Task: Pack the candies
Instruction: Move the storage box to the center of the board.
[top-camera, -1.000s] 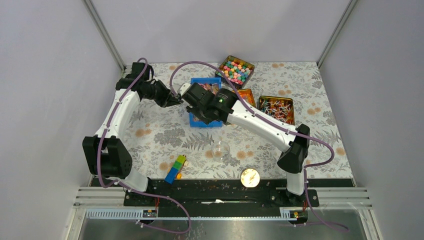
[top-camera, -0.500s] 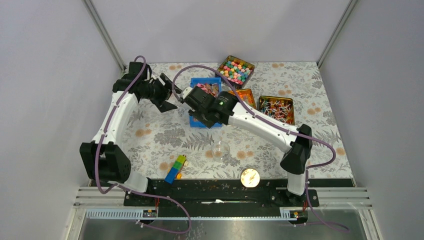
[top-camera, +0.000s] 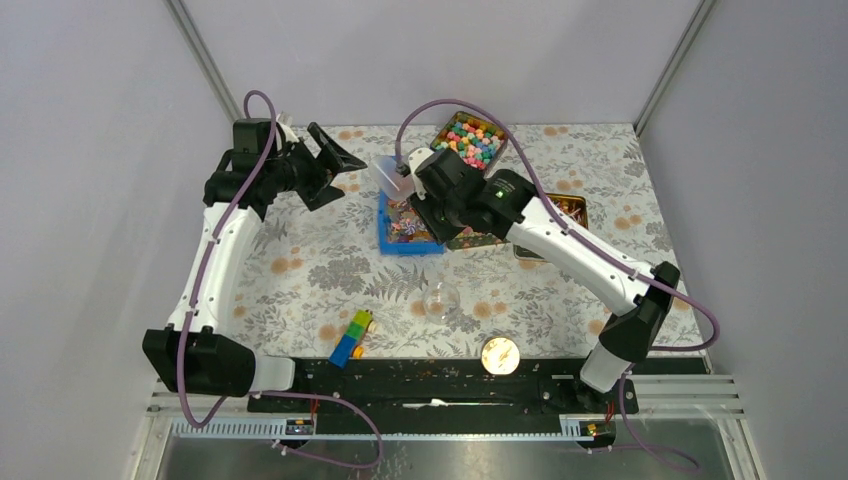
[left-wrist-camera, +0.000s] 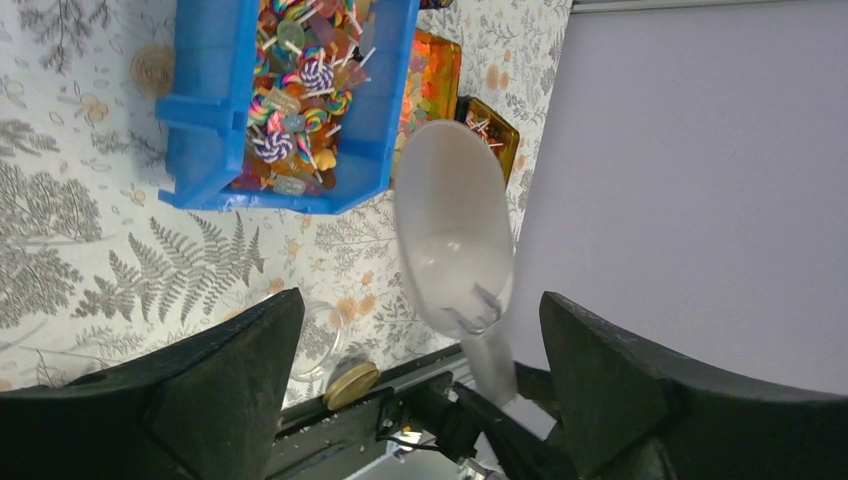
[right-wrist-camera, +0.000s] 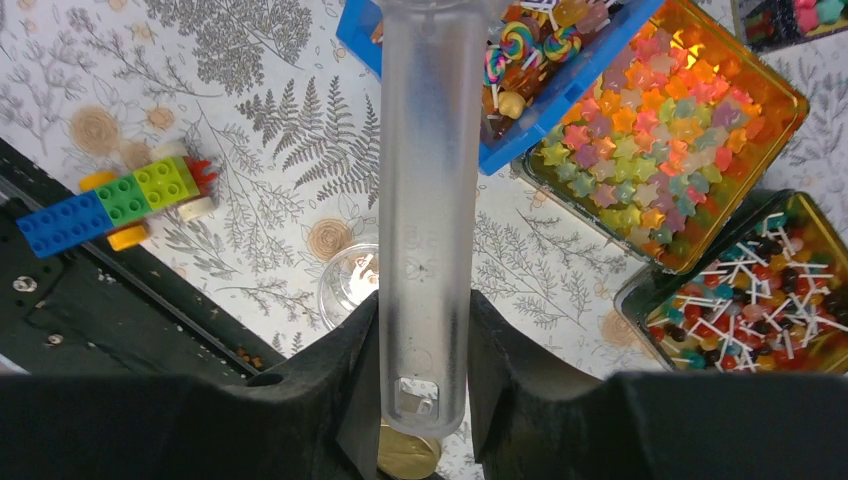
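My right gripper (right-wrist-camera: 422, 310) is shut on the handle of a translucent plastic scoop (right-wrist-camera: 425, 150). In the top view the right gripper (top-camera: 425, 195) holds the scoop's bowl (top-camera: 388, 178) above the far end of a blue bin (top-camera: 385, 235). The bin holds swirl lollipops and mixed sweets. The bowl (left-wrist-camera: 455, 230) looks empty. My left gripper (top-camera: 345, 178) hangs open to the left of the scoop, apart from it. Nothing touches the left gripper (left-wrist-camera: 420, 298). The candies, tiny red, white and brownish sweets, fill a gold tin (right-wrist-camera: 745, 290) right of the bin. My right arm mostly hides this tin in the top view.
A tin of orange and pink star sweets (right-wrist-camera: 665, 140) sits between the bin and the candy tin. A tin of pastel balls (top-camera: 470, 140) stands at the back. Nearer the front are a small glass jar (top-camera: 441, 300), its gold lid (top-camera: 500, 354) and a toy-brick stack (top-camera: 350, 338).
My left gripper opened and rose. My right gripper moved a little to the right over the blue bin with the scoop.
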